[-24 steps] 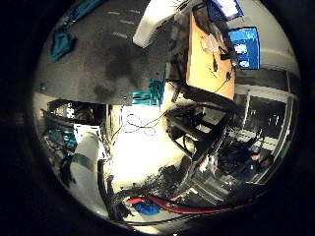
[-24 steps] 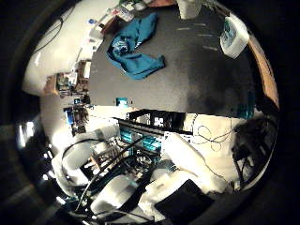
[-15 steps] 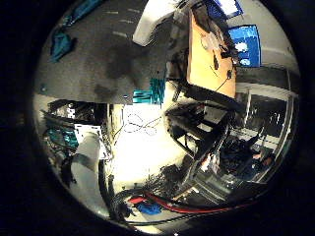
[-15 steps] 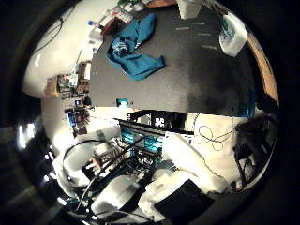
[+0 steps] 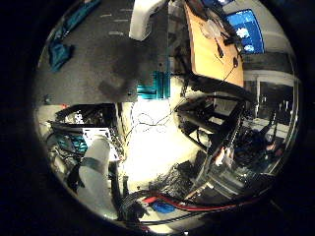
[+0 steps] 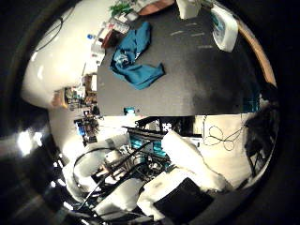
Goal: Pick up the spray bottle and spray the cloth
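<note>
On the dark desk (image 6: 187,89) lay the cloth (image 6: 135,63), crumpled, bottle (image 6: 224,27) well apart at the edge. About as far from both as before; nothing grasped. Hand's state: could not tell.

I count one teal cloth (image 6: 136,63), crumpled on one dark table (image 6: 187,84). I count one white spray bottle (image 6: 224,28) near the table's far edge, and one white box-like object (image 6: 188,8) close to it. Beyond the dark table I see one wooden desk (image 5: 211,49) and one lit blue screen (image 5: 245,30).
</note>
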You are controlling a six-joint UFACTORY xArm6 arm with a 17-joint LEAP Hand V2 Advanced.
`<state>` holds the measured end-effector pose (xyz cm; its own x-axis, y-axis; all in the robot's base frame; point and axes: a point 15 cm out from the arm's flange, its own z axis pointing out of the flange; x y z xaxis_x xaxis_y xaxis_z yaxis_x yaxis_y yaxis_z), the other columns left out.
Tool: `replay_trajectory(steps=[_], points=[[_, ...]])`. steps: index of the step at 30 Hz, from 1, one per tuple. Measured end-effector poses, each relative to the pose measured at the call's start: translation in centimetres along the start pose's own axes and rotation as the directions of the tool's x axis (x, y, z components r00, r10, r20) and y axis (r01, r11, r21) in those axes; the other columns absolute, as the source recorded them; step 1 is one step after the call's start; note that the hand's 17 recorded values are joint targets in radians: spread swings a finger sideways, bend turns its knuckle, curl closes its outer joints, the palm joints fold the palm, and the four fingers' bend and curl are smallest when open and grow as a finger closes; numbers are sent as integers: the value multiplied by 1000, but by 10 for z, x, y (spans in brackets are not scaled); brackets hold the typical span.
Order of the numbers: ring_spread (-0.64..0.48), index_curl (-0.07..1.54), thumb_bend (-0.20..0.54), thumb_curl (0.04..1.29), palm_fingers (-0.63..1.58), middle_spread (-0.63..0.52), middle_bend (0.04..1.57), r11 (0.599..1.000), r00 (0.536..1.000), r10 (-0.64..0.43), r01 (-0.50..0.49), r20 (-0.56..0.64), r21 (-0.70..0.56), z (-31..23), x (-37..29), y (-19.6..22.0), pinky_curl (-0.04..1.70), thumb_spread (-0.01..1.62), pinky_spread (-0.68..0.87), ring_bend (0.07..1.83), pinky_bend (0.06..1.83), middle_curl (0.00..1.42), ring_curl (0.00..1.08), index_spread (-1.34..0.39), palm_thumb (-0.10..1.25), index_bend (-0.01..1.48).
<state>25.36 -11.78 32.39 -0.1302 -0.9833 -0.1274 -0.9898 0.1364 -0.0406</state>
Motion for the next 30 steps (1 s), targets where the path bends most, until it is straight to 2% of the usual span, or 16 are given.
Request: replay_trajectory(steps=[6,13,17,24,30], points=[[176,319,-22,255,146,113,185,989,990,84,-97,118,109,-7,20,-8,314,1176,381,218,335,282,247,-350,536,169],[176,295,-25,252,168,111,197,961,975,136,-173,175,215,-18,49,-14,315,1157,378,239,348,297,258,-323,480,159],[179,284,-32,237,224,78,213,935,957,173,-234,234,267,-23,64,-15,310,1128,380,272,345,314,264,-318,379,157],[166,238,-30,236,203,72,273,882,910,218,-338,352,329,-13,107,-18,319,1099,391,350,408,340,276,-250,317,125],[165,223,-26,233,166,97,296,855,896,205,-360,394,373,-10,125,-25,323,1082,391,403,471,345,276,-227,252,135]])
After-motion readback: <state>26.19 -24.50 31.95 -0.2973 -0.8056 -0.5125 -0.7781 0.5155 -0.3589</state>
